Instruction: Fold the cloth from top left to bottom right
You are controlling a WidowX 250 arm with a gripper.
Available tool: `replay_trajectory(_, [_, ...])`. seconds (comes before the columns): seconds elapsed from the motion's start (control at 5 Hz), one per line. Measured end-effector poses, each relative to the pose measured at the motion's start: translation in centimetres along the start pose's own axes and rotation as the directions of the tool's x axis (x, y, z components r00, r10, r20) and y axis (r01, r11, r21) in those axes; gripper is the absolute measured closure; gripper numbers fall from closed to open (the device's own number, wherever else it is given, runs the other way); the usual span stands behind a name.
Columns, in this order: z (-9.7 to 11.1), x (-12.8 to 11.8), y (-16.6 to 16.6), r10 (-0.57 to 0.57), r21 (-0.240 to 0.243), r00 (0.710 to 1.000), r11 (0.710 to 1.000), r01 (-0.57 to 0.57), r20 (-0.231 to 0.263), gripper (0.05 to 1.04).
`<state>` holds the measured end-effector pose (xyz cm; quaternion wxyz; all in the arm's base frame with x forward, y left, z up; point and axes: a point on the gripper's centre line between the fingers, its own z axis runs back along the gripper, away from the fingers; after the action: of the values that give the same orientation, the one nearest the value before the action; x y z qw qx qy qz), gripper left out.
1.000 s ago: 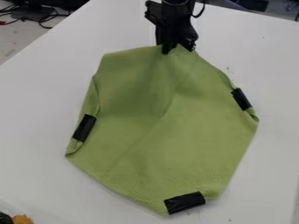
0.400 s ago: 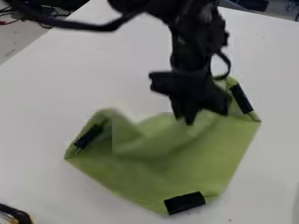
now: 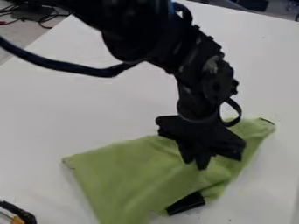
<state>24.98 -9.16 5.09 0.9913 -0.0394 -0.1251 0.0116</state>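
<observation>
Gripper [image 3: 195,164] on half-folded cloth [image 3: 128,175]

Green cloth lies rumpled on the white counter [image 3: 105,109], lower middle of the frame, doubled over. Fingers [image 3: 202,161] pinched shut on it, right of centre, pointing down. Black strip [image 3: 186,204] pokes out at bottom centre. Cables [image 3: 41,15] upper left.

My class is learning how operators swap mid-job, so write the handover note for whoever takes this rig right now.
Pincer: low over the cloth, right of its middle; whether it grips the fabric, I cannot tell.
Cloth: green, rumpled on the white table; a black strip shows at its near edge, partly covered.
Done: the far side looks folded over towards the near side.
Left: probably let go if gripping, back the arm off, then check that the corners meet.
</observation>
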Motion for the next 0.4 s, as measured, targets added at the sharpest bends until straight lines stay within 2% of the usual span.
replay_trajectory(0.4, [0.82, 1.08, 0.67, -0.132, 0.021, 0.989, 0.991, 0.134, -0.06, 0.238])
